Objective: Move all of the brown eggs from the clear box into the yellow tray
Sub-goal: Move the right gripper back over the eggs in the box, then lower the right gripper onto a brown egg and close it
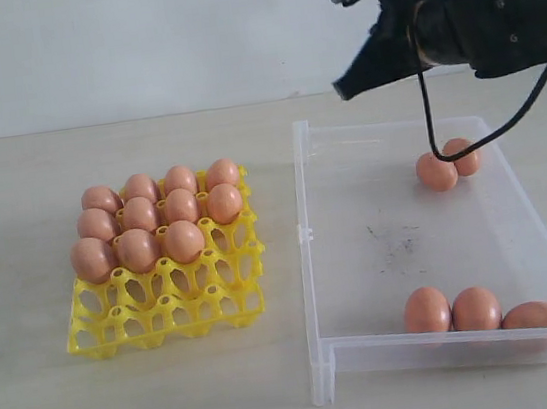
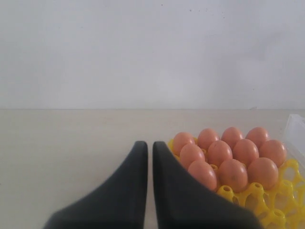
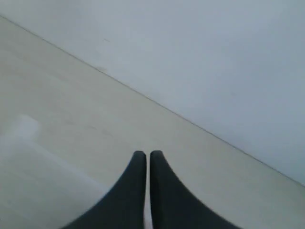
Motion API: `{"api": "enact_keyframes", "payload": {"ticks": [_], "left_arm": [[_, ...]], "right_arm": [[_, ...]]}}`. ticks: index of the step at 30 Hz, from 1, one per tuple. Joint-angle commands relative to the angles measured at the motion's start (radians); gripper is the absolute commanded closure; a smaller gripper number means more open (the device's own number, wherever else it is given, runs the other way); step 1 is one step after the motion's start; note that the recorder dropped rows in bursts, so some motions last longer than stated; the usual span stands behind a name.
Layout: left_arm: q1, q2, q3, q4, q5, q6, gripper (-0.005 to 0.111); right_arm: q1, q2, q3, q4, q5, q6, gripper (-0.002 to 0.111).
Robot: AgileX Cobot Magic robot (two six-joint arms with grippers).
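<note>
Several brown eggs (image 1: 159,214) fill the far rows of the yellow tray (image 1: 166,309) on the left; its near cups are bare. In the clear box (image 1: 306,261), two eggs (image 1: 437,171) lie touching by the far right wall and three (image 1: 476,309) line the near wall. My right gripper (image 1: 344,87) hangs high over the box's far edge, shut with nothing in it; the right wrist view shows its shut tips (image 3: 144,153) over bare table. My left gripper (image 2: 147,144) is shut and empty, high over the table, with the tray (image 2: 281,195) and its eggs (image 2: 233,174) some way ahead.
A black cable (image 1: 430,113) droops from the right arm (image 1: 500,8) over the box's far end. Dark scuff marks (image 1: 395,244) dot the box floor. A pale wall backs the light table (image 1: 129,405). A box corner (image 2: 295,133) shows beyond the tray.
</note>
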Motion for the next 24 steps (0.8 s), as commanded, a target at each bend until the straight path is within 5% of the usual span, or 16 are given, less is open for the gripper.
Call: {"api": "enact_keyframes", "payload": {"ticks": [1, 3, 6, 10, 17, 24], "left_arm": [[0.002, -0.003, 0.004, -0.005, -0.014, 0.000, 0.103], [0.002, -0.003, 0.004, -0.005, -0.014, 0.000, 0.103], [0.002, -0.003, 0.004, -0.005, -0.014, 0.000, 0.103], [0.002, -0.003, 0.004, -0.005, -0.014, 0.000, 0.103], [0.002, -0.003, 0.004, -0.005, -0.014, 0.000, 0.103], [0.002, -0.003, 0.004, -0.005, -0.014, 0.000, 0.103]], "right_arm": [[-0.011, 0.004, -0.005, 0.225, 0.248, -0.393, 0.109], [-0.034, 0.004, -0.033, 0.433, 0.217, -0.576, 0.109], [-0.112, 0.023, -0.112, 1.011, 0.166, -0.993, 0.109], [-0.226, 0.118, -0.256, 1.740, 0.417, -1.579, 0.109], [-0.263, 0.258, -0.353, 1.855, 0.552, -1.643, 0.105], [-0.263, 0.268, -0.351, 1.855, 0.411, -1.680, 0.052]]}}
